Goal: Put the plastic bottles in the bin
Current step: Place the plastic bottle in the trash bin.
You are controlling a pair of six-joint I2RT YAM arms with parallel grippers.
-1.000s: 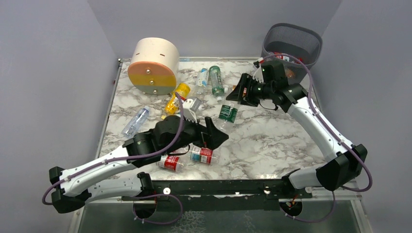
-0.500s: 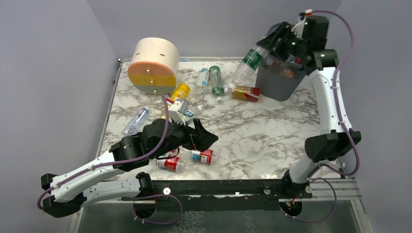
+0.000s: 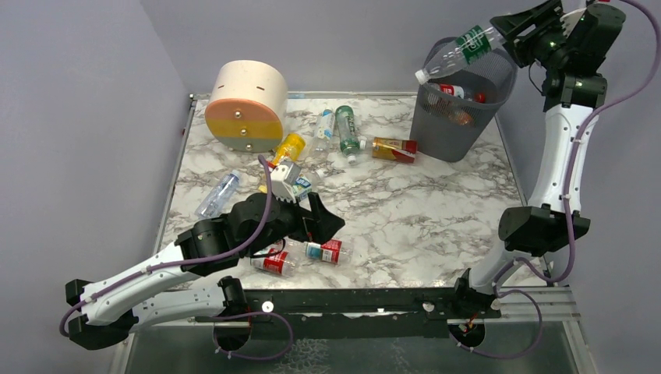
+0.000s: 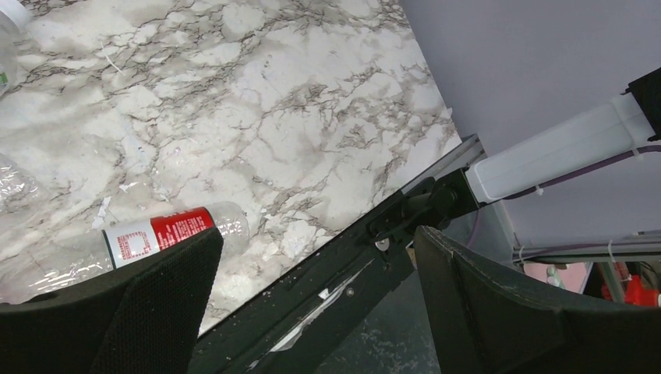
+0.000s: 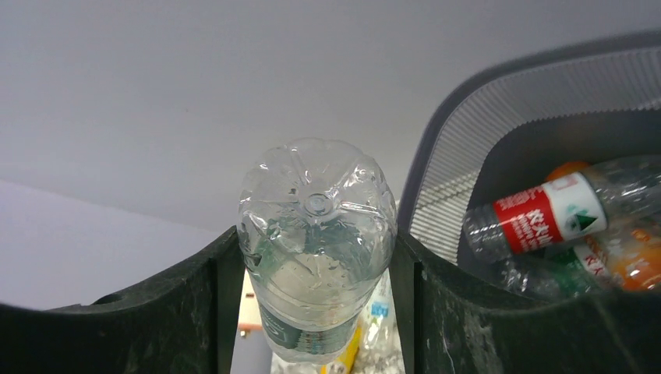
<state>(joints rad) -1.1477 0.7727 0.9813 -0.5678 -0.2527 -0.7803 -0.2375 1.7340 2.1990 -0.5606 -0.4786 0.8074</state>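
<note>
My right gripper (image 3: 510,31) is shut on a clear bottle with a green label (image 3: 464,48). It holds the bottle tilted, cap down, above the far rim of the dark grey mesh bin (image 3: 448,136). In the right wrist view the bottle's base (image 5: 316,226) sits between the fingers (image 5: 195,312), with the bin (image 5: 483,132) to the right. The bin holds a red-labelled bottle (image 5: 546,214) and an orange one. My left gripper (image 3: 327,222) is open and empty, low over two red-labelled bottles (image 3: 323,250) near the front edge. One of them shows in the left wrist view (image 4: 167,234).
The round beige-orange-yellow drawer unit (image 3: 245,105) stands at the back left. Several bottles lie mid-table: a green one (image 3: 347,128), a clear one (image 3: 323,125), a yellow one (image 3: 284,149), a red-orange one (image 3: 394,148) by the bin, and a clear one (image 3: 218,195) at the left. A black rail (image 3: 351,300) runs along the front.
My right arm took the green-labelled bottle off the table and raised it up and right to above the bin. My left gripper drew back a little to the left, still open.
</note>
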